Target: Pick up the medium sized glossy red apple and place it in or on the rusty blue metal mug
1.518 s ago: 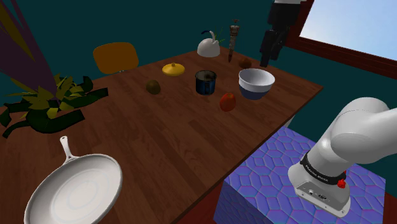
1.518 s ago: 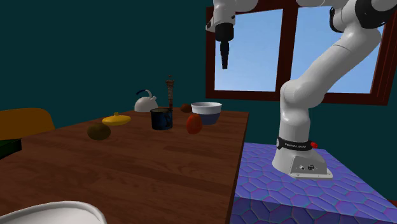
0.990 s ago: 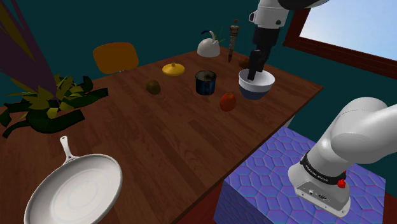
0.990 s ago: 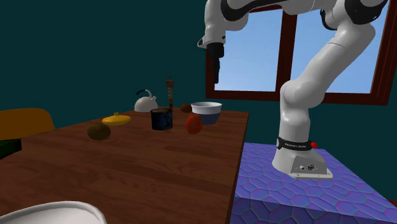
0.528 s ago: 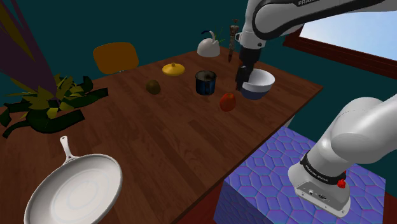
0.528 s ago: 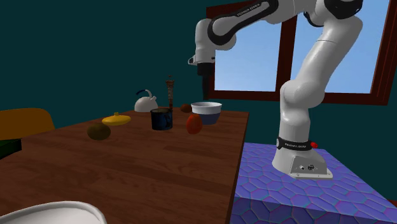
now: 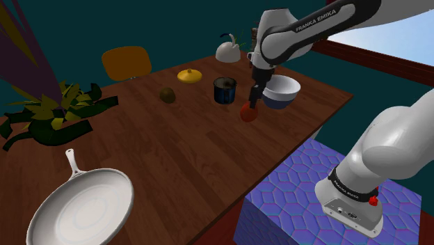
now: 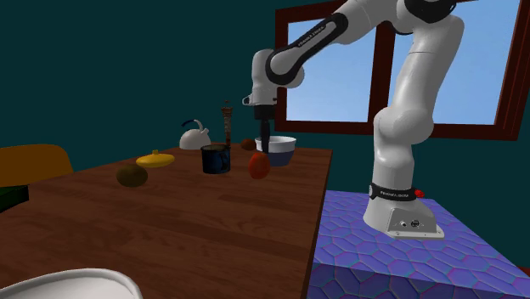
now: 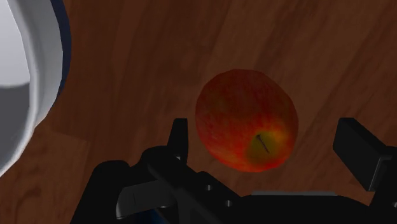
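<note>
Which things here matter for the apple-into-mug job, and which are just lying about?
Job:
- red apple
- dark blue mug
- gripper, open, fingers either side of the apple

Lying about:
- white-and-blue bowl
- white kettle
- yellow lid
- brown round fruit
- white frying pan
- leafy plant
- orange chair

Red apple (image 9: 247, 119), yellowish patch around the stem, is sitting on the wooden bench (image 7: 174, 153) with its stem pointing up. Dark blue mug (image 7: 224, 90) is standing upright, mouth facing up, near the apple but apart from it, up-left of it in the shoulder view.
</note>
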